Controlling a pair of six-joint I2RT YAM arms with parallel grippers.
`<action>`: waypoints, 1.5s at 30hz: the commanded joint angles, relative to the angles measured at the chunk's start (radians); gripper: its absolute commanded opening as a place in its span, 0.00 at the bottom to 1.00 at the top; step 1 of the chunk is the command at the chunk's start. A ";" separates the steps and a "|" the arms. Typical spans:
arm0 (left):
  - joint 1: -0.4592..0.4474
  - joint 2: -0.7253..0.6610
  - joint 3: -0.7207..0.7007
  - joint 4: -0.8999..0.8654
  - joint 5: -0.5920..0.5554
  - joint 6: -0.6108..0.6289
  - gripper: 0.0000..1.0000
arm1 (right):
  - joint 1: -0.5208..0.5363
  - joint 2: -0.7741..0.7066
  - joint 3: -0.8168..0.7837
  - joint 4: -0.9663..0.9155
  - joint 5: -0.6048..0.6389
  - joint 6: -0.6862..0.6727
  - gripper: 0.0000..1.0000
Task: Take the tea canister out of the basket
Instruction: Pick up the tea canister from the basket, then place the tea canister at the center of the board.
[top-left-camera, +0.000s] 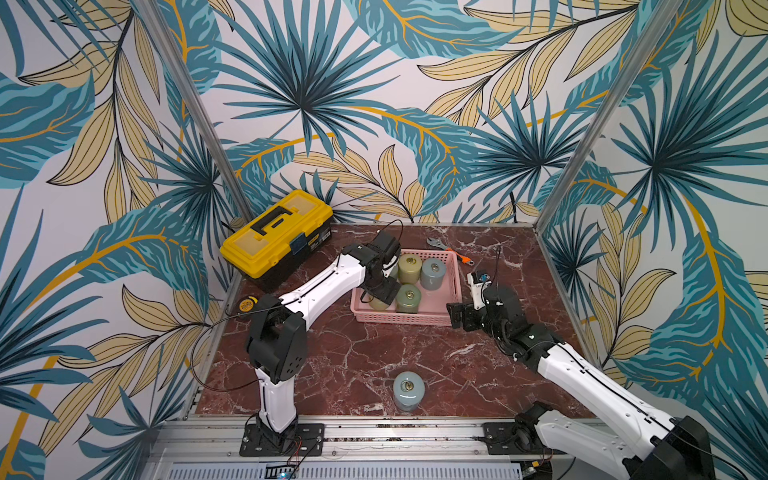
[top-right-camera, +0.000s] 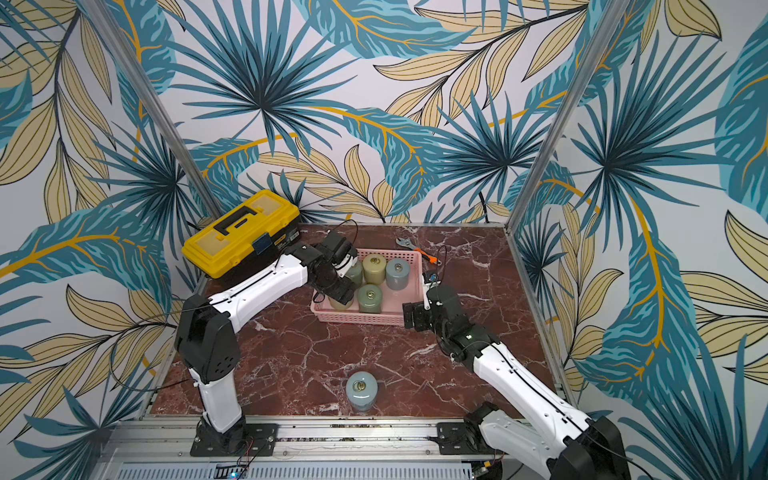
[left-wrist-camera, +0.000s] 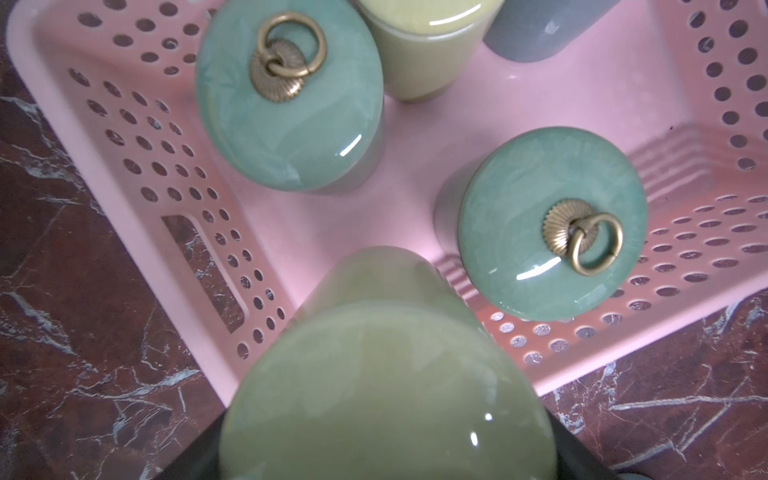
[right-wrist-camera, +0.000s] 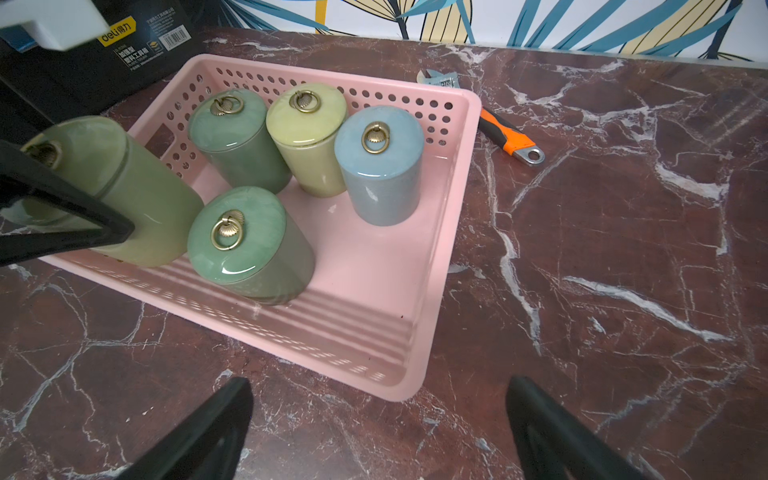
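**Left claw on the olive canister: lift it straight up**

Our left gripper is clamped across the olive tea canister at the near-left corner of the basket. The canister is tilted, and we cannot tell whether its base has left the basket floor. Our right gripper hangs just off the near-right corner, jaws spread wide and empty.

We judge that the move should go like this:
- Rise vertically until the base clears the perforated wall, then translate.
- The glaze looks slick, so hold firm and go slowly.
- The green canister stands just beside it, so swing away from that one.
- If the basket drags, the right gripper could pin the rim.

The tabletop is glossy red marble pattern, with free room toward the front near the lone blue canister. The toolbox is at the back left and the wrench is behind the basket. Leaf-print walls close in three sides.
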 joint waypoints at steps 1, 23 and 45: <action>-0.002 -0.081 0.079 0.004 -0.039 0.004 0.54 | -0.001 -0.014 -0.024 0.011 -0.002 0.006 0.99; -0.015 -0.282 -0.084 -0.003 0.004 -0.057 0.53 | -0.002 -0.006 -0.024 0.016 0.007 0.005 0.99; -0.164 -0.592 -0.423 0.008 -0.086 -0.221 0.52 | -0.002 0.002 -0.031 0.025 0.029 0.006 0.99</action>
